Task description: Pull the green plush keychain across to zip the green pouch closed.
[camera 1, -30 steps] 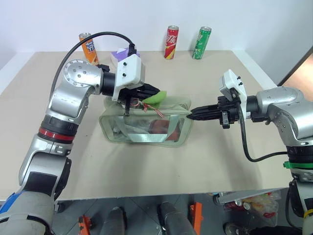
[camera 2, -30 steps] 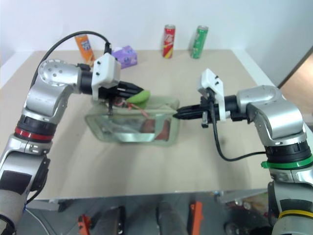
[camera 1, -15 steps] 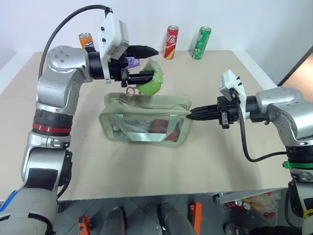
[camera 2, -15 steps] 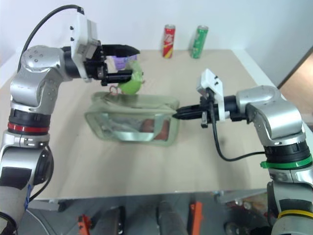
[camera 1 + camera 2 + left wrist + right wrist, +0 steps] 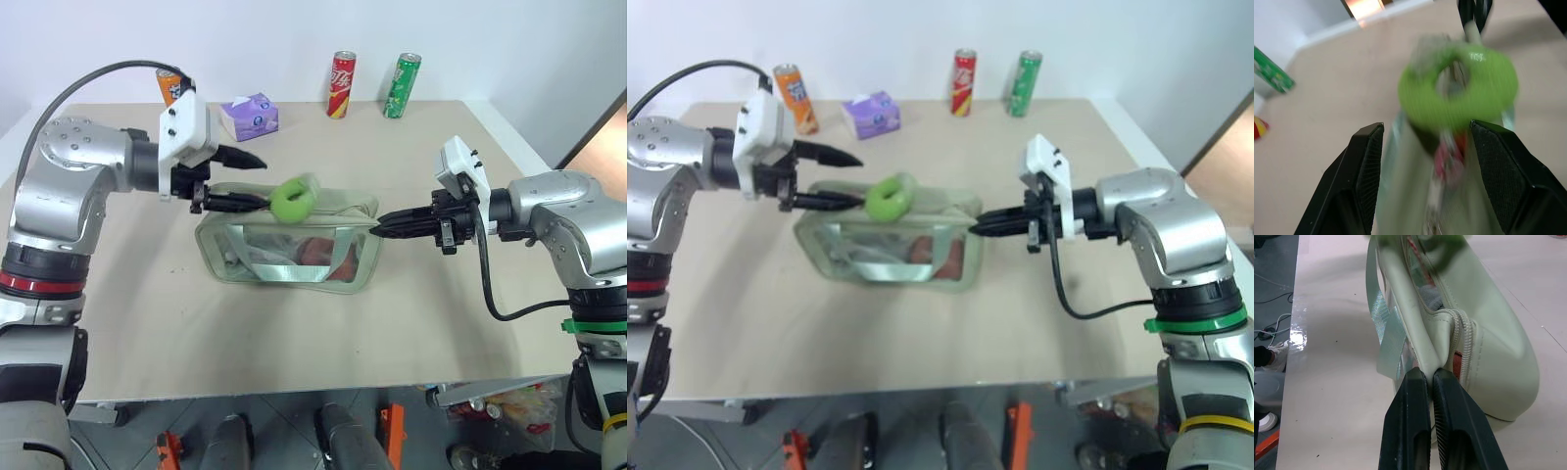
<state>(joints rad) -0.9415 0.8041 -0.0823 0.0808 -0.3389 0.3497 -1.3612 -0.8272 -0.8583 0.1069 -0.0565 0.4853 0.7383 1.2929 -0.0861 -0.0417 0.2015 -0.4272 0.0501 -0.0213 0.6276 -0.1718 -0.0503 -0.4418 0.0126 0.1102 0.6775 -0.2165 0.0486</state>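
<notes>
The green pouch (image 5: pixel 289 253) lies on the table with its clear window facing me. The green plush keychain (image 5: pixel 294 198), a fuzzy lime ring, rests on the pouch's top edge near the middle. My left gripper (image 5: pixel 263 184) is open just left of the ring, one finger above and one below, holding nothing. In the left wrist view the ring (image 5: pixel 1459 90) sits just beyond the two black fingers (image 5: pixel 1366 166). My right gripper (image 5: pixel 384 223) is shut on the pouch's right end, pinching the fabric (image 5: pixel 1422 367) beside the zipper.
At the table's back stand an orange can (image 5: pixel 173 86), a purple tissue pack (image 5: pixel 250 116), a red can (image 5: pixel 341 71) and a green can (image 5: pixel 405 72). The table's front edge (image 5: pixel 294 390) runs below the pouch.
The left gripper lifted the keychain, opened and let it go, then drew back to the left. The ring has dropped onto the pouch's top. The right gripper has kept its hold and place.
</notes>
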